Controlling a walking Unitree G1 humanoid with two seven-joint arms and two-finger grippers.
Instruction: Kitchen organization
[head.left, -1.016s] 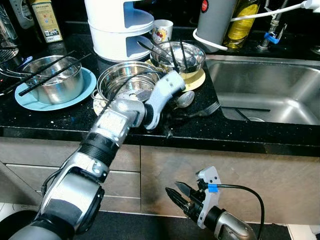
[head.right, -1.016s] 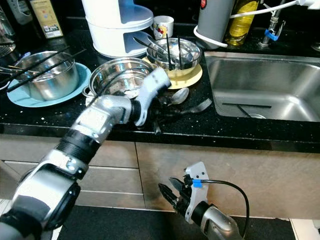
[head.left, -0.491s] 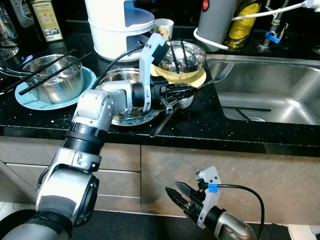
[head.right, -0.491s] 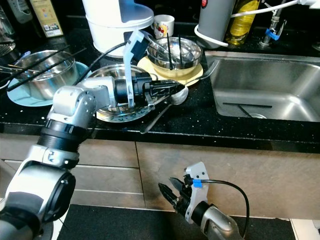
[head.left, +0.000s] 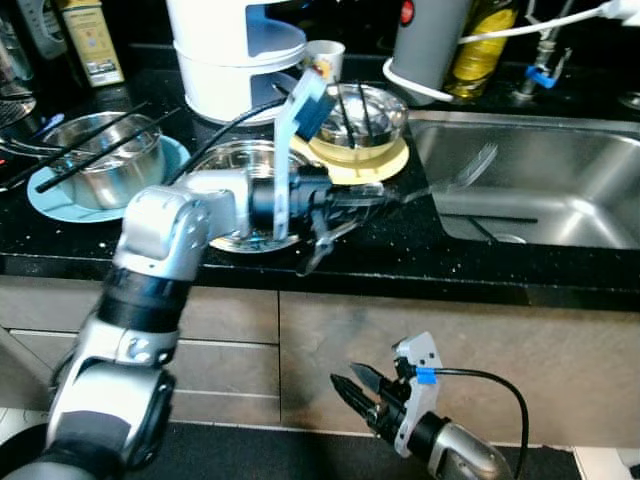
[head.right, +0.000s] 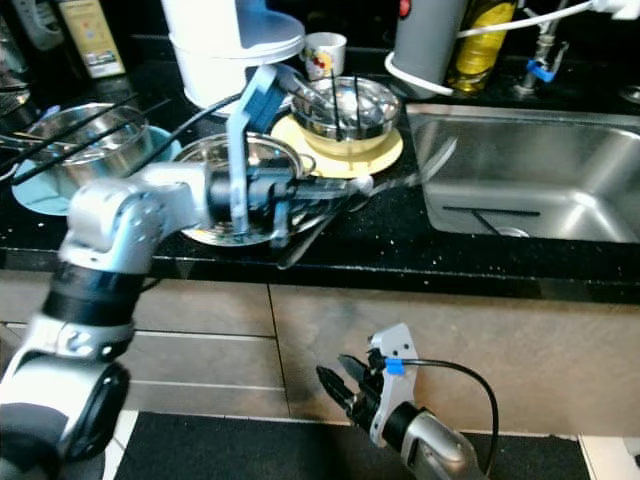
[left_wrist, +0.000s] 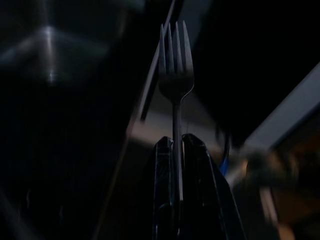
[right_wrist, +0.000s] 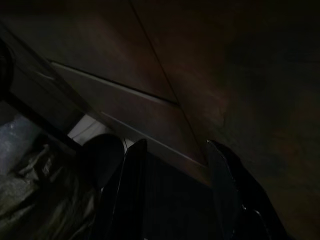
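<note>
Left hand (head.left: 375, 196), clamped on the fork (head.left: 455, 175) whose tines point toward the sink (head.left: 560, 190) at 3 o'clock, should carry it level over the basin before releasing.

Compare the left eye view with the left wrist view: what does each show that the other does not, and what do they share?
The left eye view alone takes in the black counter, the steel bowl with chopsticks on a blue plate, the bowl on the yellow plate, and the right tool hanging open by the cabinets. The left wrist view alone shows the fork's four tines sharply and its handle pinched between the black fingers. Both show the left tool gripping the fork, which points toward the sink.
</note>
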